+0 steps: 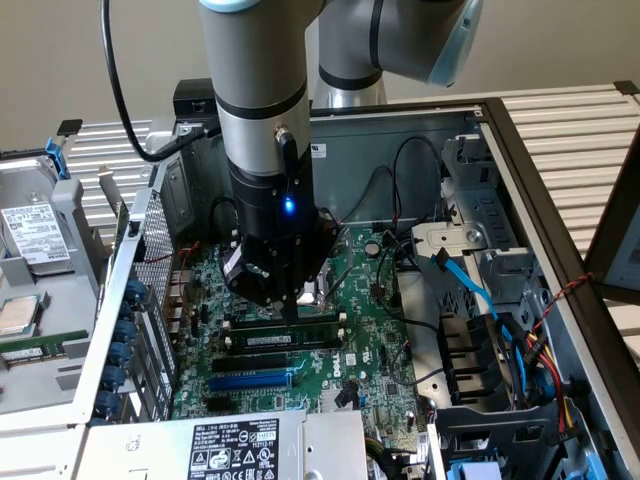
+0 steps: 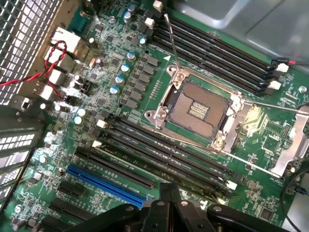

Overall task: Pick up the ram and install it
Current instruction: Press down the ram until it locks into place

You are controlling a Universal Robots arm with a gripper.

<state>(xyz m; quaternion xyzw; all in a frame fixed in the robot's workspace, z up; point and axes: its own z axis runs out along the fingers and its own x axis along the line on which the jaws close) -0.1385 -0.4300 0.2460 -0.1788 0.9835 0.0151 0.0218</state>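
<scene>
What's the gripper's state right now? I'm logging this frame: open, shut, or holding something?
Gripper: shut; it is low over the motherboard, close to the ram.

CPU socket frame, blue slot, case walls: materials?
CPU socket frame: bright bare metal, likely steel, glinting.
Blue slot: moulded plastic, matte, uniform colour.
Case wall: grey sheet metal, dull finish, folded edges.
The hand hangs over the black slots; its housing looks like matte black plastic or coated metal.

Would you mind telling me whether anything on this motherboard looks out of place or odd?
The CPU socket sits empty with its contacts exposed, and its metal cover plate is swung open beside it. Nothing looks spilled or broken.
</scene>
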